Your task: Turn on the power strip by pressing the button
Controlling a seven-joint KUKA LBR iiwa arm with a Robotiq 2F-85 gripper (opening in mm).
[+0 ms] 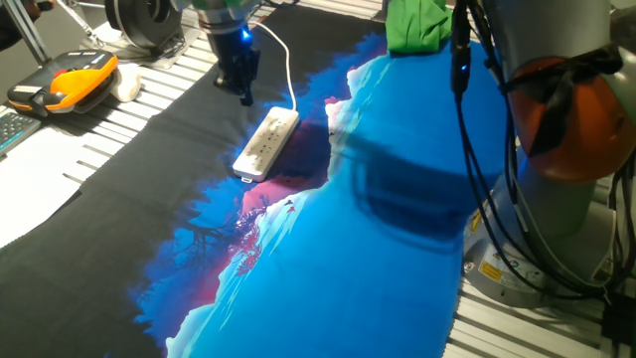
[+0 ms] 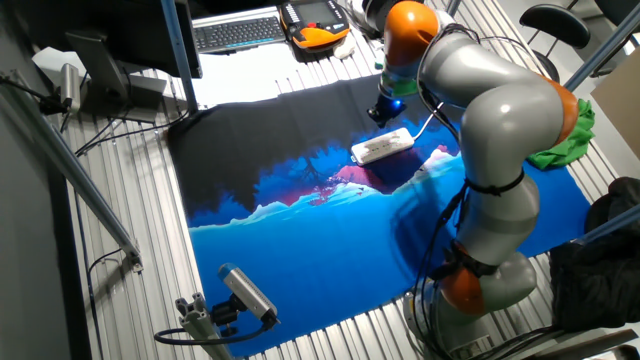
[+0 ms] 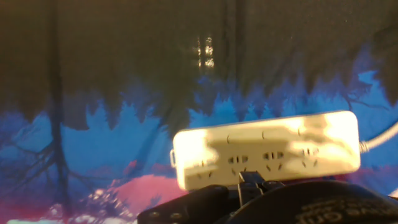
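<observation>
A table with a big picture cloth

A blue, pink and black cloth covers the ribbed metal table. A keyboard sits at the far edge. A green rag lies nearby.

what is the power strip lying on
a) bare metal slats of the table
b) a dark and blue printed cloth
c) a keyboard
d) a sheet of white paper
b: the white power strip lies flat on the printed cloth, near where its black part meets the blue and pink part, as the other fixed view also shows.
</observation>
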